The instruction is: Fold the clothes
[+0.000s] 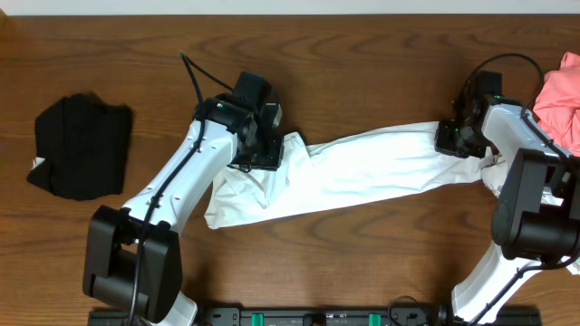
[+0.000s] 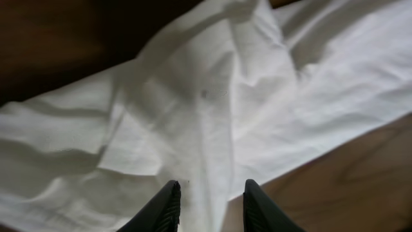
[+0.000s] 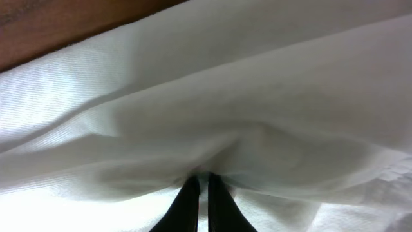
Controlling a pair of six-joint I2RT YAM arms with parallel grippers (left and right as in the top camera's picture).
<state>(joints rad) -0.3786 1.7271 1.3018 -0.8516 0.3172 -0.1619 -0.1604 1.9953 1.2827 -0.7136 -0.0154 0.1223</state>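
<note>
White T-shirt (image 1: 362, 167), black garment (image 1: 82, 145), pink garment (image 1: 562, 86)

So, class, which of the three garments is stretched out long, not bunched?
The white T-shirt, running from left gripper to right gripper; the black garment at left and pink garment at right sit bunched.

Two white-shelled arms out there, left arm (image 1: 172, 181) and right arm (image 1: 517, 127), each with black joints. Chunky black blocks formed their elbows. A thin black cable (image 1: 192, 77) looped off the left wrist housing. The left pincer (image 2: 209, 206) had slim, tapered black fingers, and the right pincer (image 3: 201, 203) was matte black too.
</note>
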